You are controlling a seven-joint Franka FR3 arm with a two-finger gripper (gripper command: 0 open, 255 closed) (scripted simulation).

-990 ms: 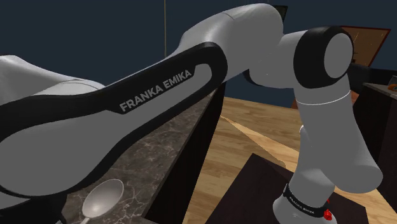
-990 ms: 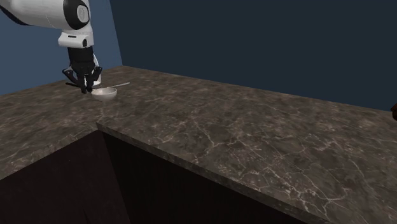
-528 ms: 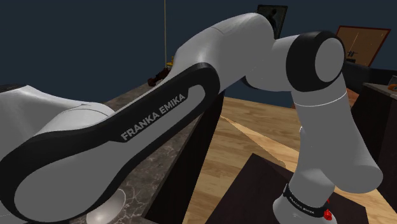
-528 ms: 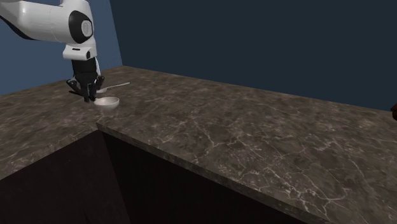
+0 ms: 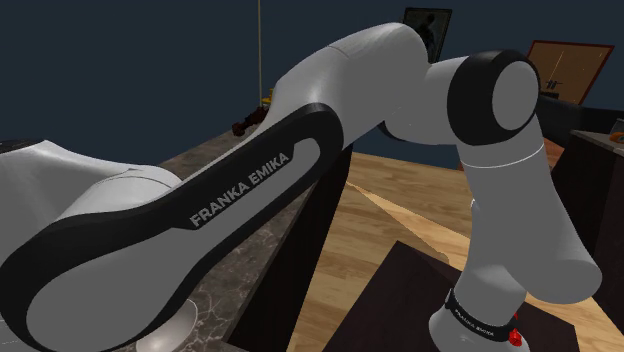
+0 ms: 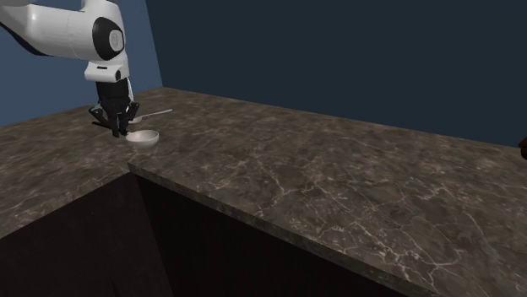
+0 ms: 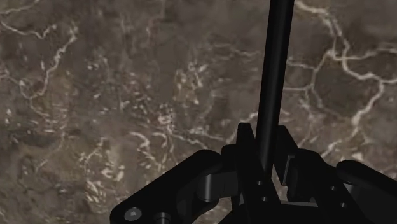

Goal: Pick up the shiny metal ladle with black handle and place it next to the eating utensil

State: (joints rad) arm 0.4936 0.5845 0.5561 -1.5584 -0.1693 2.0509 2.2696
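**Ladle handle pinched in the gripper, bowl lying just in front of the spoon**

You have the all-black two-finger gripper (image 6: 116,128) low over the dark, pale-veined marble countertop (image 6: 321,186). It hangs from the white arm (image 6: 59,29) just beside the slim grey spoon (image 6: 156,113), off the spoon's end toward the second exterior view's left.

In the wrist view the fingers (image 7: 245,143) are pressed in on either side of the straight black handle (image 7: 275,76), so you are pinching the ladle by its handle and not by its bowl.

The ladle (image 6: 143,137) has a shiny pale metal bowl and a thin black rod handle. Its bowl sits near the spoon, on the spoon's camera side in the second exterior view, close to the counter's front edge, with its hollow facing up. Whether the bowl touches the marble or hangs just clear of it, you cannot tell.

The ladle's long axis runs from the gripper out to the bowl, toward the second exterior view's lower right, so the bowl end points away from the fingers. In the wrist view the handle leads straight out from between the fingertips, with only a slight lean.

In the shoulder view the rounded bowl (image 5: 172,325) peeks out beneath the arm's forearm.
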